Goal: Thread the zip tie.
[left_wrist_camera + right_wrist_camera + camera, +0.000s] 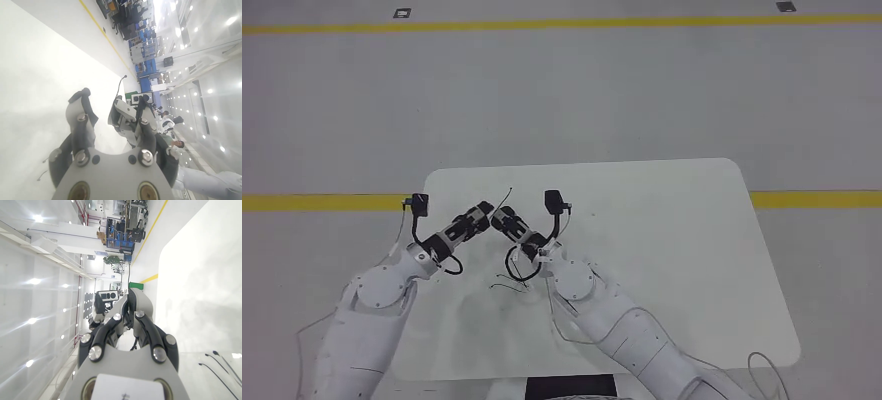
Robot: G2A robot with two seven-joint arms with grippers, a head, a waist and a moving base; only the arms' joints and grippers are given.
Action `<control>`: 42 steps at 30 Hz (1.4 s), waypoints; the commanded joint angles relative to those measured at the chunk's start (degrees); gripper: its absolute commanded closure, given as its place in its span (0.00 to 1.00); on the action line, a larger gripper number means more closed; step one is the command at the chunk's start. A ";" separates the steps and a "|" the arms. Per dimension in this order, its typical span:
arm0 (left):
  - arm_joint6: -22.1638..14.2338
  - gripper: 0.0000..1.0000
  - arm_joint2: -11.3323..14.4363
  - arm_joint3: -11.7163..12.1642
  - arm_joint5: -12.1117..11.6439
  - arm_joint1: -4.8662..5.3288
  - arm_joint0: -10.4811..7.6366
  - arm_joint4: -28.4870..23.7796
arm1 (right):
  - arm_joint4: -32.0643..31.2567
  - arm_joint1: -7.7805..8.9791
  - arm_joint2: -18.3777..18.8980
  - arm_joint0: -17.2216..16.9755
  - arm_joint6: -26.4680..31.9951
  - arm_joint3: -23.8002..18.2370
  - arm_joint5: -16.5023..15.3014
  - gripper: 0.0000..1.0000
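A thin black zip tie is held roughly level above the far left part of the white table. My right gripper is shut on its near end; in the right wrist view the strap runs straight out of the closed fingertips. My left gripper faces it closely from the left and is open. In the left wrist view its two fingers spread wide, and the right gripper with the zip tie sits just beyond the gap. The tie's head is too small to make out.
Several spare black zip ties lie loose on the table below the grippers, also seen as thin straps in the right wrist view. The table spreads out bare to the right. Yellow floor lines run behind the table.
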 commanded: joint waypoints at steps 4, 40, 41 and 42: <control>-0.01 0.70 0.52 0.40 0.15 0.13 -0.35 -0.22 | -0.27 -0.09 0.22 -0.14 -0.06 0.02 0.01 1.00; -1.70 0.95 2.66 1.42 -0.43 1.31 -1.31 -1.42 | 1.24 -1.43 1.22 0.17 -1.13 2.64 0.38 1.00; -1.59 0.94 2.74 1.48 -0.40 1.34 -1.35 -1.40 | 1.22 -1.47 1.23 0.19 -1.08 2.69 0.31 1.00; -1.52 0.93 2.79 1.52 -0.39 1.36 -1.38 -1.38 | 1.20 -1.49 1.25 0.20 -1.05 2.73 0.25 1.00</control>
